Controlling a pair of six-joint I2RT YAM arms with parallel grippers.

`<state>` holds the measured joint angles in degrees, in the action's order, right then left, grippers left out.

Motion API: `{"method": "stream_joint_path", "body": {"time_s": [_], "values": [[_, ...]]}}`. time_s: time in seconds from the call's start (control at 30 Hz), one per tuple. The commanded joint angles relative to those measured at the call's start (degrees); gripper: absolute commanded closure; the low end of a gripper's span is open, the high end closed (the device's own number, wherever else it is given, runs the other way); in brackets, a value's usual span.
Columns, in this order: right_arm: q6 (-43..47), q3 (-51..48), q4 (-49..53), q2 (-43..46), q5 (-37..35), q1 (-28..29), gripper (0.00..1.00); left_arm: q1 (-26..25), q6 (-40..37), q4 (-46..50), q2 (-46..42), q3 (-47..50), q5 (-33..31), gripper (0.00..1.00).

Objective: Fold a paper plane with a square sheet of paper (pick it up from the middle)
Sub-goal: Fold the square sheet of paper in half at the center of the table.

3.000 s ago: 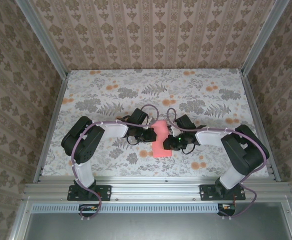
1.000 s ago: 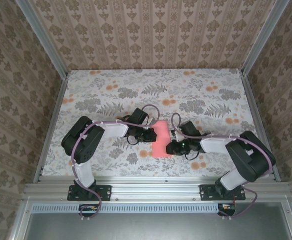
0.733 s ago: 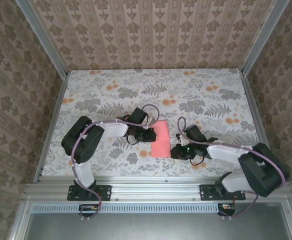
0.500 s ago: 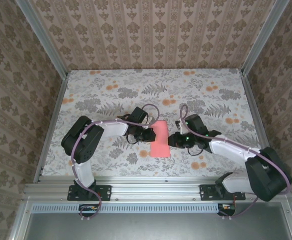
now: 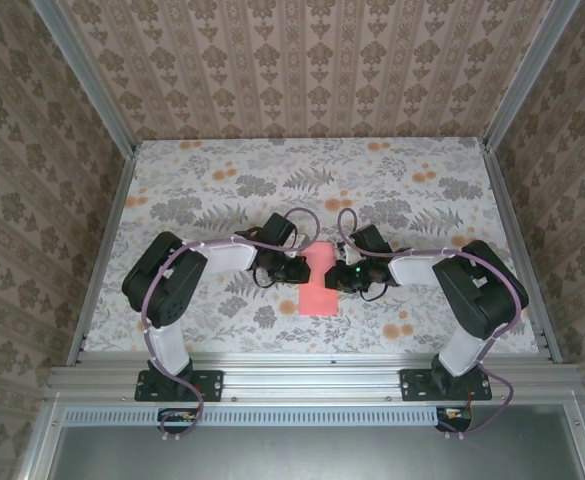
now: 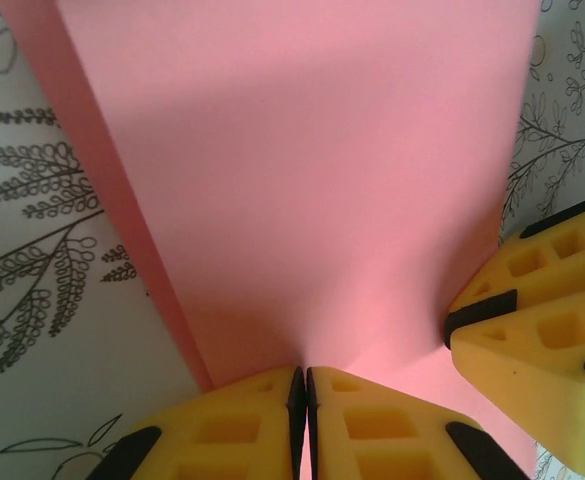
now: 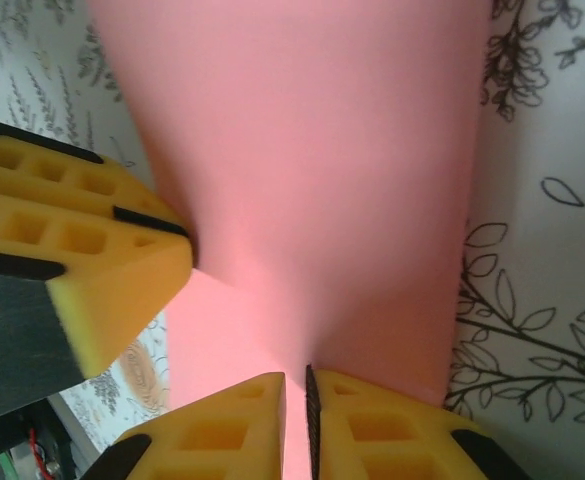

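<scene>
From above, the paper (image 5: 319,290) lies near the middle of the table (image 5: 202,180), between the two arms, as a narrow pink strip running away from the bases. The left gripper (image 5: 305,268) meets its left edge and the right gripper (image 5: 338,279) its right edge. They face each other across the strip's far half.

At the left wrist, the two yellow fingers (image 6: 222,425) are pressed together on the paper's edge, and the sheet lifts slightly into the pinch. A darker second layer runs down the left side, so the paper looks folded over. A finger of the right gripper sits at the right, touching the sheet.

At the right wrist, its own fingers (image 7: 372,425) are still closing on the paper, with only a sliver between them. The left gripper's finger shows at the left, against the sheet.

The paper will likely handle as light and limp. It should crease readily and could tear if the arms pull apart — and it sags wherever it is unsupported. A shallow pinch on a long edge near its middle, as here, seems the best hold.
</scene>
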<state>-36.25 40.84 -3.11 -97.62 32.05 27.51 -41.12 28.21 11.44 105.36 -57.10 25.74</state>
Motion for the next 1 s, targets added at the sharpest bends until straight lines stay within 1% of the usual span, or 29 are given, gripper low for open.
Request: {"method": "stream_joint_path", "body": {"time_s": [0.0,0.27,0.43,0.57,0.73,0.97], "values": [[2.12,0.20,0.56,-1.43,0.06,-0.11,0.84,0.43,-1.22,5.41,-0.36,0.25,-2.18,0.86],[2.35,-1.68,-0.07,-1.52,0.69,-0.09,0.85,0.46,0.79,4.06,-3.69,-1.19,0.24,0.84],[1.49,-2.48,-1.21,-1.43,1.43,0.31,0.86,-0.16,2.26,3.73,-6.42,-0.76,0.37,0.83],[0.66,-2.91,-1.72,-0.52,1.98,0.85,0.86,-2.17,5.57,-0.04,-8.51,2.21,0.12,0.83],[-1.57,-3.85,-3.65,0.98,3.25,1.18,0.86,-4.79,8.52,-3.63,-8.50,5.34,-1.13,0.84],[-3.33,-4.28,-4.87,2.53,4.40,1.15,0.87,-6.82,10.34,-6.83,-7.81,9.72,-1.78,0.85]]}}
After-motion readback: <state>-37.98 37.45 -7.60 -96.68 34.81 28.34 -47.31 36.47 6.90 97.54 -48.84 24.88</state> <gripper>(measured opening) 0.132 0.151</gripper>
